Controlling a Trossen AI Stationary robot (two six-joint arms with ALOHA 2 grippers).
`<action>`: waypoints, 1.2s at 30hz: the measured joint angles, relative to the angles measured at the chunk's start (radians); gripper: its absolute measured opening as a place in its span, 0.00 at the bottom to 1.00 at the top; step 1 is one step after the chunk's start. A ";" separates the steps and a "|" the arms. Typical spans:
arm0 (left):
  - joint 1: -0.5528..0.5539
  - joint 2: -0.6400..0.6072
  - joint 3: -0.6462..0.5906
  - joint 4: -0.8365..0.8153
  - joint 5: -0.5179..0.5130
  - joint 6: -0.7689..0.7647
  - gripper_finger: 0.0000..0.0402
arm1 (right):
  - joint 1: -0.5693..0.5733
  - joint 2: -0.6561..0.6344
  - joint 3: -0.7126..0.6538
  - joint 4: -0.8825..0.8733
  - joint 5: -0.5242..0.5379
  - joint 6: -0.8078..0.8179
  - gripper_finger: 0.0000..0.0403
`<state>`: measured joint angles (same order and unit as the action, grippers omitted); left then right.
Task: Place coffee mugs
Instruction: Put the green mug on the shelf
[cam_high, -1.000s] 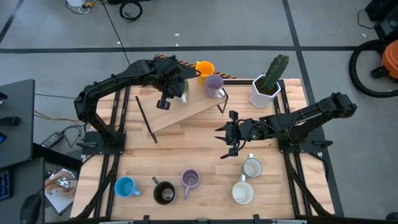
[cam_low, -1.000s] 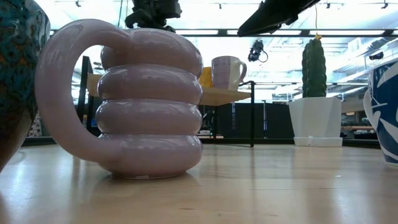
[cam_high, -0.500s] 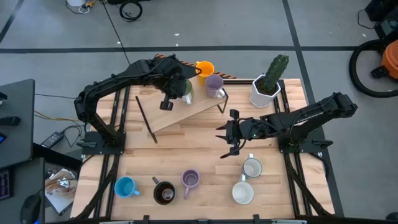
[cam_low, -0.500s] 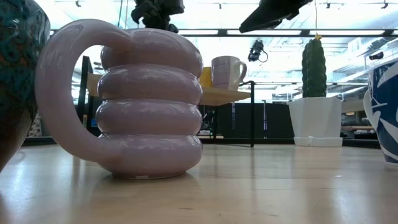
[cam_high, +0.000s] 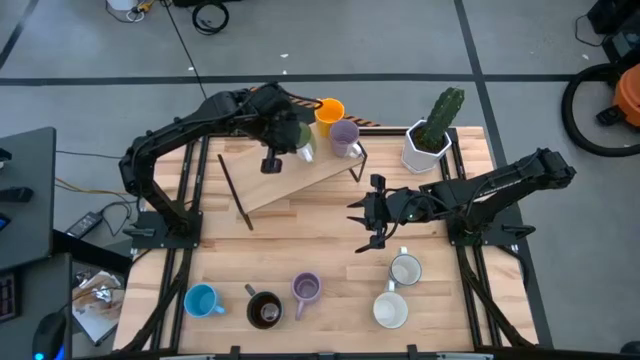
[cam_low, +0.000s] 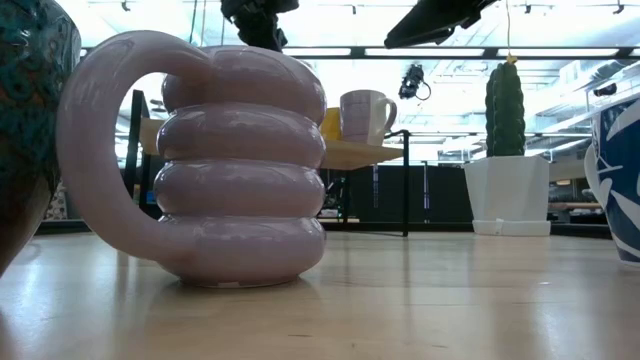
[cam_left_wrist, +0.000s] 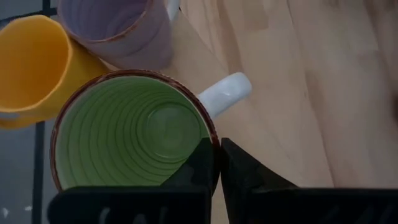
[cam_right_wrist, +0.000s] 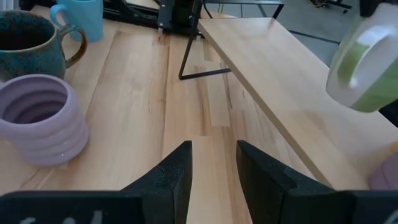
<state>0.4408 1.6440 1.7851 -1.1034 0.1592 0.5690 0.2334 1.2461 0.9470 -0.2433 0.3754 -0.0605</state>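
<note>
Gripping the rim of the green mug (cam_left_wrist: 134, 134), the left gripper (cam_left_wrist: 217, 163) has its fingers pinched on the wall beside the white handle, one inside and one outside. In the high view this mug (cam_high: 300, 148) is carried over the raised wooden shelf (cam_high: 300, 178) at the table's far side, close to the orange mug (cam_high: 328, 111) and a lilac mug (cam_high: 344, 135), which stand together at the shelf's far end. From the right wrist view the green mug (cam_right_wrist: 364, 65) appears tilted and clear of the shelf board.

The right gripper (cam_high: 362, 216) waits above the middle of the wooden table (cam_high: 330, 250), fingers spread with nothing between them; the right wrist view confirms a bare gap between its fingers (cam_right_wrist: 171, 177).

Along the near edge stand a blue mug (cam_high: 202, 300), a dark brown mug (cam_high: 264, 310) and a ribbed lilac mug (cam_high: 306, 289). Two white mugs (cam_high: 404, 269) (cam_high: 390, 311) stand near the right arm's base, one behind the other. The ribbed lilac mug (cam_low: 235, 165) fills the low view.

A white faceted pot with a cactus (cam_high: 430, 140) stands at the far right corner, apart from the shelf.
</note>
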 joint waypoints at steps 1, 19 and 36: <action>-0.002 0.004 0.000 0.000 0.006 -0.007 0.04 | -0.002 0.000 0.000 -0.001 0.000 0.000 0.32; -0.039 0.044 0.000 0.052 -0.021 -0.013 0.05 | -0.007 0.001 0.000 0.003 -0.004 -0.002 0.32; -0.057 0.093 0.000 0.109 -0.027 -0.015 0.05 | -0.006 0.001 0.000 0.002 -0.004 0.005 0.32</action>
<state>0.3840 1.7374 1.7855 -0.9949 0.1319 0.5543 0.2279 1.2469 0.9470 -0.2417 0.3717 -0.0551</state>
